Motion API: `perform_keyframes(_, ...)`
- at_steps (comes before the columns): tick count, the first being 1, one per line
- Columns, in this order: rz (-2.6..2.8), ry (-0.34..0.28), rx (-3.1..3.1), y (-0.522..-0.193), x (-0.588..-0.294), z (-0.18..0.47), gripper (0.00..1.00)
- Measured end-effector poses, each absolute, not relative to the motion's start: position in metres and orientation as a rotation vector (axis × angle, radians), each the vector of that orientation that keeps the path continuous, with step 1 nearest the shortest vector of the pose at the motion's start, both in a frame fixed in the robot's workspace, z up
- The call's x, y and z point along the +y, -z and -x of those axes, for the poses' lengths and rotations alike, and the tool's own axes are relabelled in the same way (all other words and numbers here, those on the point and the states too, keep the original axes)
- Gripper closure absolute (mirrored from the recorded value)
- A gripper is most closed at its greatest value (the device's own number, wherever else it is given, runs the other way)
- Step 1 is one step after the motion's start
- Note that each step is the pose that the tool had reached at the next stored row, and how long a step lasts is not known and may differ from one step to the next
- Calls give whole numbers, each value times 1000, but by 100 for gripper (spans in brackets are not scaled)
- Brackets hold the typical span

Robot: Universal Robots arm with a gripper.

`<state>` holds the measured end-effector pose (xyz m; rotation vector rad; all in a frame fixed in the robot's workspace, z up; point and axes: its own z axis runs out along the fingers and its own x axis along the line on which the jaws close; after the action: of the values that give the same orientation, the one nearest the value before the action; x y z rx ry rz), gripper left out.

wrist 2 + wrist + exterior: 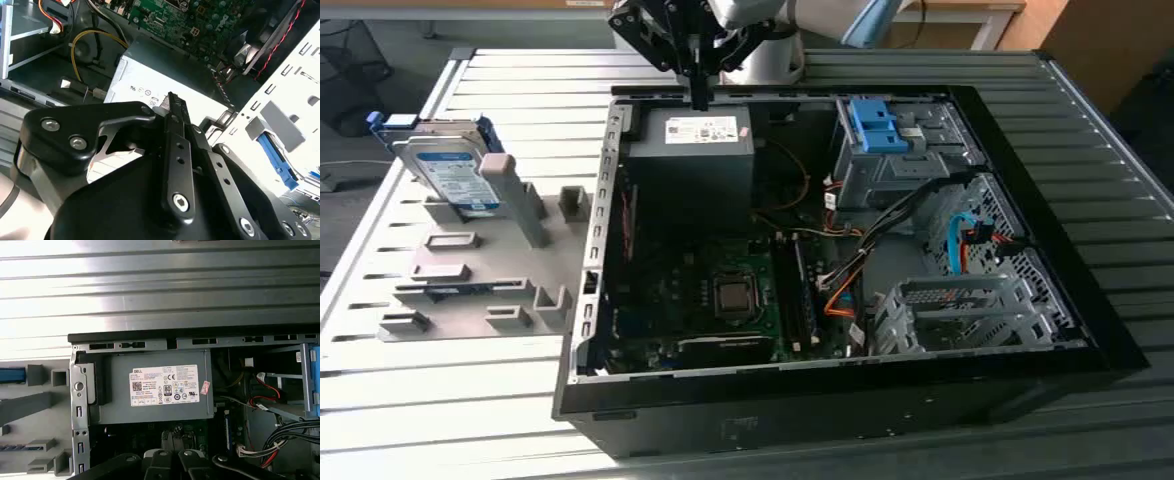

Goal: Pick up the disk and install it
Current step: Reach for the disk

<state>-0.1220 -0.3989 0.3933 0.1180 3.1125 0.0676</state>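
Bright light, hard glare on metal.
The slatted surface washes out white in the first wrist view; the computer case interior sits dim; the black hand loses detail.

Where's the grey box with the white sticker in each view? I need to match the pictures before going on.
Exterior view: the grey box sits toward the exterior view's left, beneath the pincer.
First wrist view: the box faces the camera with its sticker toward it.
Second wrist view: the box lies just beyond the pincer tips.
Shared landmark: the slotted metal wall beside the box.
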Motion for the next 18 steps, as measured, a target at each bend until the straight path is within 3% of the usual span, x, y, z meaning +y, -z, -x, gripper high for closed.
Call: perform_keyframes(18, -118, -68, 3112, -393, -399, 127, 89)
